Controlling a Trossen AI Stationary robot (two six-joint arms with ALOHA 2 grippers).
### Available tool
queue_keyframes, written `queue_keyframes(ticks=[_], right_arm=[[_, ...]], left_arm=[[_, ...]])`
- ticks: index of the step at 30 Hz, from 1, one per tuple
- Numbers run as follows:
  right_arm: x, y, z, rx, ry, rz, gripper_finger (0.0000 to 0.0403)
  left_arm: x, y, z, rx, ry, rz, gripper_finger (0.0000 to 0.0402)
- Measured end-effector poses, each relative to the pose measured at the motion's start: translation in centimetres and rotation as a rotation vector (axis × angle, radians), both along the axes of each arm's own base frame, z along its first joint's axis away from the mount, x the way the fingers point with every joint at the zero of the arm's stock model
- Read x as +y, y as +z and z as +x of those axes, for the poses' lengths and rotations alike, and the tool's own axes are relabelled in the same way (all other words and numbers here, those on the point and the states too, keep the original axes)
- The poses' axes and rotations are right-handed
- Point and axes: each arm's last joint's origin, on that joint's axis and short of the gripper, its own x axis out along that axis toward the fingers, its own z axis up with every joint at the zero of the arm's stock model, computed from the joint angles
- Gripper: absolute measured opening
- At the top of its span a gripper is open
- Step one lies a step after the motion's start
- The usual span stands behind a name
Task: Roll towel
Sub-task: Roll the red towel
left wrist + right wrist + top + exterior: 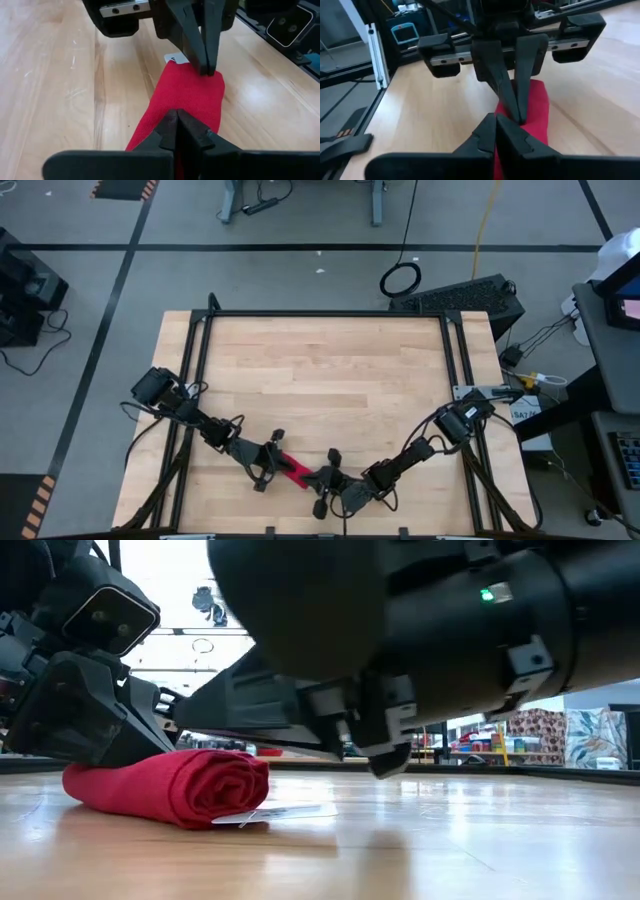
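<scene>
The towel (294,470) lies rolled into a short red bundle near the bench's (320,370) front edge, its long axis running between the two grippers. The left gripper (277,458) has its jaws clamped on one end, the right gripper (322,478) is shut just above the towel. A white tag (268,812) pokes out onto the wood.
</scene>
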Motion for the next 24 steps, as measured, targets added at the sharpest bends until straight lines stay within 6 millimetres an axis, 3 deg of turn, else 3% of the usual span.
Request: queue_keyframes(ticks=[11, 24], right_arm=[[-0.2, -2.6, 1.3, 0.022, 0.012, 0.054, 0.0004], [0.0, -3.0, 1.1, 0.045, -0.017, 0.040, 0.0004]], left_arm=[[0.0, 0.0, 0.0, -0.003, -0.002, -0.002, 0.0015], [-0.1, 1.7, -0.2, -0.031, -0.076, 0.007, 0.0015]])
